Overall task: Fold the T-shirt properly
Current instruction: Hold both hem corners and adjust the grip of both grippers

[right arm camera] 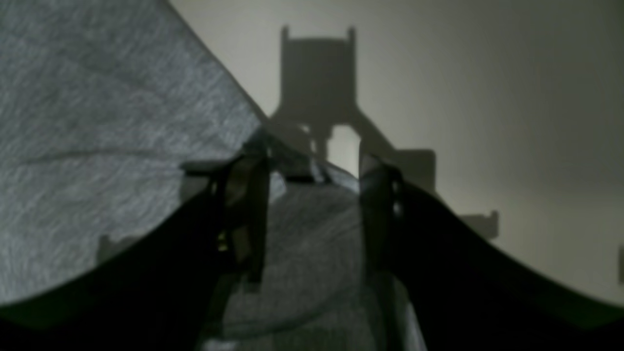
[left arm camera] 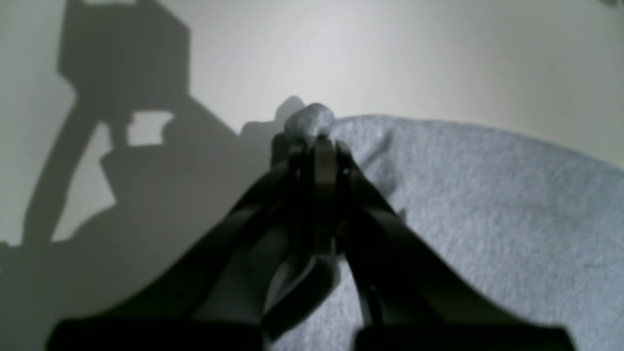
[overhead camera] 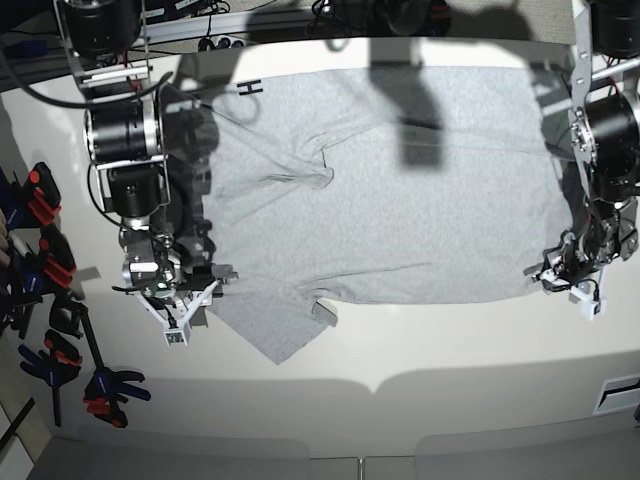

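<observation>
We see the T-shirt (overhead camera: 390, 180) spread flat across the far half of the white worktop (overhead camera: 420, 350), plain grey side up, w/ a black mark (overhead camera: 249, 88) showing at its far corner on the base view's left. A wrinkle ridge (overhead camera: 300, 170) runs diagonally near that side, and one pointed flap (overhead camera: 275, 335) hangs toward the near edge.

Around it: a row of spring clamps (overhead camera: 45, 300) w/ red and blue grips lies along the worktop's edge at the base view's left, just beside the right arm. Cables and a rail (overhead camera: 250, 20) run along the far edge. Arm shadows fall over the cloth's far part.

The right tool (right arm camera: 312, 180) sits at the shirt's edge on the base view's left; its fingers (right arm camera: 251, 195) stand apart w/ grey cloth lying between them, not pinched as far as we can tell. The left tool (left arm camera: 317, 146) is at the shirt's near corner on the base view's right, pressed together on a small bunch of T-shirt fabric that pokes out past its tips.

Open room: the near half of the worktop is bare white from the shirt's near hem to the front edge, wide betw. both arms. The shirt's far hem lies close to the far edge. Beside the left tool, bare worktop shows in the left wrist view.
</observation>
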Robot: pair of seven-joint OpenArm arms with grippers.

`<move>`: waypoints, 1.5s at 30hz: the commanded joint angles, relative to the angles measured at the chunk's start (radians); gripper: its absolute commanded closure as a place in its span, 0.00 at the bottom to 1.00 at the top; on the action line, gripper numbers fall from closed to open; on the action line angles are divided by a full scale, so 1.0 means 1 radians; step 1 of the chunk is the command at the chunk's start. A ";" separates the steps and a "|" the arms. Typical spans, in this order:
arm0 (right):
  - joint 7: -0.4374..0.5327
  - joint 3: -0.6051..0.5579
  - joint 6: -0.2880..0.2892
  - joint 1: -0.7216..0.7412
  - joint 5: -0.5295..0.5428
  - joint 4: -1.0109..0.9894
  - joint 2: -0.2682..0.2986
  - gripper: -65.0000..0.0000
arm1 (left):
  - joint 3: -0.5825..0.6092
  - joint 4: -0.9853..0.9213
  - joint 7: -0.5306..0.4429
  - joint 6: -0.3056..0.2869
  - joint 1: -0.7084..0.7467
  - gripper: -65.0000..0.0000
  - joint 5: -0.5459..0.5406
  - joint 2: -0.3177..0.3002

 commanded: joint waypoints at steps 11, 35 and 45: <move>-0.100 -0.002 0.074 0.058 -0.024 -0.002 0.002 1.00 | 0.000 0.017 -0.024 -0.011 -0.035 1.00 -0.009 -0.016; -0.164 -0.002 0.074 0.126 -0.077 0.074 0.002 1.00 | 0.000 0.017 -0.023 -0.116 -0.035 1.00 -0.115 -0.019; -0.198 -0.002 0.037 0.126 -0.086 0.072 0.050 0.55 | 0.000 0.017 -0.012 -0.115 -0.034 1.00 -0.115 -0.019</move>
